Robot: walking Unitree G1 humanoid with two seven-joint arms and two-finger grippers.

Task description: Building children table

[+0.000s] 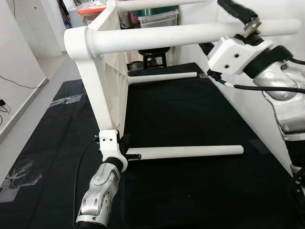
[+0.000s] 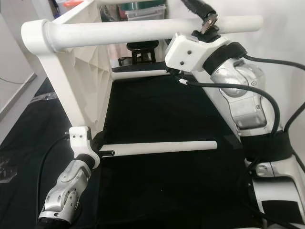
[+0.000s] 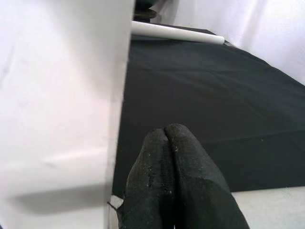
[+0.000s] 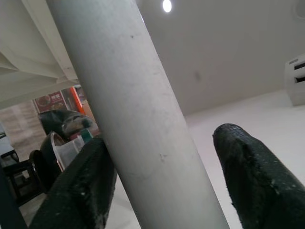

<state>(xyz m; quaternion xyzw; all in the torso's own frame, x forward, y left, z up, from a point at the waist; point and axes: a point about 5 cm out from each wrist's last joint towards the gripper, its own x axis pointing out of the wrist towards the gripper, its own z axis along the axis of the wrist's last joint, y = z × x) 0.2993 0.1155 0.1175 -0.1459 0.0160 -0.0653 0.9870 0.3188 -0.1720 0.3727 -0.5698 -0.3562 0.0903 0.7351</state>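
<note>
— Silver forearm at the near edge: what is being done by the left claw (image 1: 125, 153)?

— It is being pressed against the base of the lower near leg (image 1: 190, 151), right where that leg joins the white tabletop (image 1: 108, 71). In the left wrist view its fingertips (image 3: 174, 157) are being held pressed together, with nothing seen between them; the tabletop's edge is just beside them.

— Why is the tabletop being kept on its edge?

— Judged from the pose, it is being stood upright on the black mat (image 1: 190, 191) so that the legs are pointing sideways and can be reached. The bottom corner is probably being steadied by the left claw so the piece is not tipped.

— And the right claw (image 2: 208, 19)?

— It is being held spread around the thick upper leg (image 1: 190, 36), one finger on each side in the right wrist view, with a gap being left on one side. Whether the leg is being touched cannot be told. Most likely that leg is about to be gripped.

— How many parts are being counted?

— One tabletop and four legs: two upper ones, the farthest being barely seen at the top, and two thin-looking lower ones, the far lower leg (image 1: 164, 76) lying just above the mat.
</note>
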